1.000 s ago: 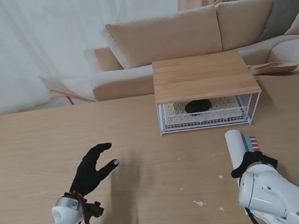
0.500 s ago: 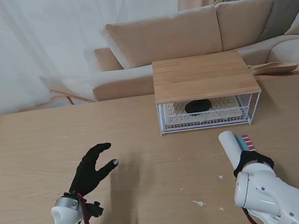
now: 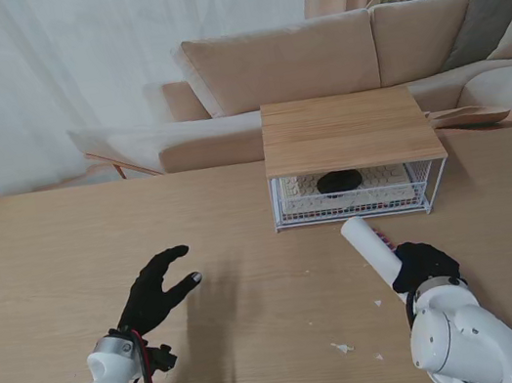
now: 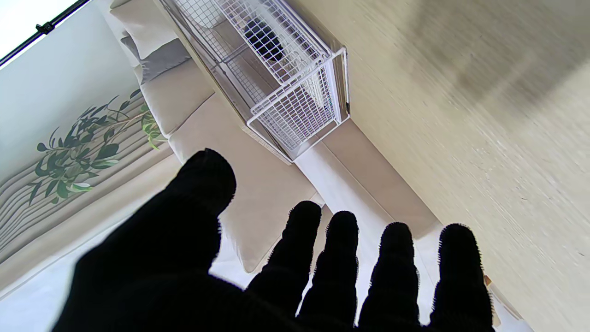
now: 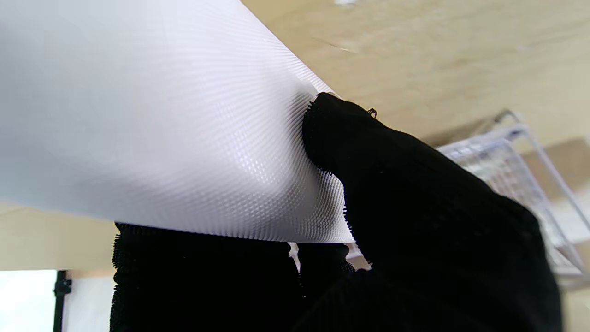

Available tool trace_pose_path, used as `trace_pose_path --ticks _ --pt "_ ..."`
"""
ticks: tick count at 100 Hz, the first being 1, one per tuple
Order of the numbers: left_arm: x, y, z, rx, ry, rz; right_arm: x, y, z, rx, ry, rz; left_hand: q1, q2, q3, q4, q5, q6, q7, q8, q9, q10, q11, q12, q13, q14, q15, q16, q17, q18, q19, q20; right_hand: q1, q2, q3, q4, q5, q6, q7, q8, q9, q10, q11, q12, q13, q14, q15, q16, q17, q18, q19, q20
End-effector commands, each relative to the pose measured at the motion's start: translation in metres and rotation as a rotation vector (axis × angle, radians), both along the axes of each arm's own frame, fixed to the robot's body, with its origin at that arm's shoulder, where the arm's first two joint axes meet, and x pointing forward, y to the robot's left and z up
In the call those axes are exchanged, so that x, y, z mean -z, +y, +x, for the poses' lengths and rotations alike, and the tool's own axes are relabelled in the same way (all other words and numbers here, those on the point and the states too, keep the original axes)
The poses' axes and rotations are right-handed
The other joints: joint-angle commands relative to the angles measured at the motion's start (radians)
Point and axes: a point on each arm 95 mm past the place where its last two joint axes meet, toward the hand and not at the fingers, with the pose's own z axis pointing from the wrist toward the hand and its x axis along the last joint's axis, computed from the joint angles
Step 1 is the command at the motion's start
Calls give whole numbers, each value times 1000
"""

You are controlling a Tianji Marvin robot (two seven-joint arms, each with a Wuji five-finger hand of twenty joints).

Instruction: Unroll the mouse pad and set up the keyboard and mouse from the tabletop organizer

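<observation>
Wooden bench (image 3: 239, 204) | right robot hand (image 3: 426, 264) grips rolled mouse pad (image 3: 371, 247) near end | left robot hand (image 3: 159, 288) spread, empty | pad probably light, soft; hold edge.

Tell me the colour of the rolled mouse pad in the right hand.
White, finely dotted texture; the mouse pad shows best in the right wrist view.

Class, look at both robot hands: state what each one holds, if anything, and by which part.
The right hand grips the rolled mouse pad at the end nearer to me. The left hand is open and holds nothing.
</observation>
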Motion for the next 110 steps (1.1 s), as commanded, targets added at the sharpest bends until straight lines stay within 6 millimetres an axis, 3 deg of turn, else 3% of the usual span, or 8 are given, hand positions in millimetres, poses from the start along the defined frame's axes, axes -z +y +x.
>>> trace_pose_path --ticks 1,10,17,33,55,66,85,110 --pt "-3 -4 -2 -5 15 -23 -11 16 -4 -32 -13 53 -6 8 -3 32 25 11 4 -1 23 21 21 22 20 6 28 19 -8 -2 4 26 99 29 141 -3 99 -81 154 23 37 27 -11 13 74 24 42 17 3 3 45 22" --pt "-5 -5 -5 -14 20 -31 -23 26 -5 -74 -80 95 -4 -1 7 31 59 24 24 10 69 35 44 44 58 22 65 48 -1 3 53 45 97 10 165 -8 111 -69 151 26 51 36 -14 14 87 30 42 18 15 17 46 27" --pt "-7 -6 -6 -18 20 -26 -30 35 -6 -109 -142 93 5 -18 28 29 113 15 59 31 147 43 61 70 126 26 116 82 41 14 201 106 89 -12 186 -14 123 -63 150 27 70 38 -22 15 110 31 38 16 36 26 46 32" --pt "-13 -9 -9 -12 22 -40 -43 55 -6 -169 -244 110 17 -67 79 22 250 9 155 84 337 70 149 166 287 102 303 195 112 37 396 171 81 -31 210 -20 134 -55 149 26 89 40 -32 20 131 32 33 14 58 34 43 36" --pt "-27 -25 -13 14 56 -62 -57 80 0 -238 -318 192 15 -104 114 23 265 33 186 116 382 106 209 253 345 153 412 283 136 42 442 177 67 -12 211 -21 115 -64 149 39 73 21 -31 33 120 8 29 17 54 13 31 37" --pt "-31 -36 -15 18 102 -81 -65 93 -1 -296 -339 227 3 -111 114 20 228 46 151 99 336 101 167 238 307 137 349 249 116 38 400 153 64 -2 205 -19 108 -74 148 45 64 13 -27 33 107 -1 28 19 44 0 22 38" --pt "-29 -55 -19 35 241 -141 -71 112 -2 -390 -378 259 -35 -107 49 22 102 56 22 20 132 63 68 131 129 46 140 100 30 8 266 82 63 23 180 -13 94 -97 148 49 42 1 -13 23 79 -13 32 24 16 -25 8 46" --pt "-30 -71 -22 -4 247 -228 -68 132 3 -439 -377 282 -41 -134 63 18 90 63 7 11 103 63 73 119 112 44 134 92 25 3 252 81 64 27 166 -7 96 -111 150 37 34 -5 -3 9 66 -15 35 24 1 -31 4 53"
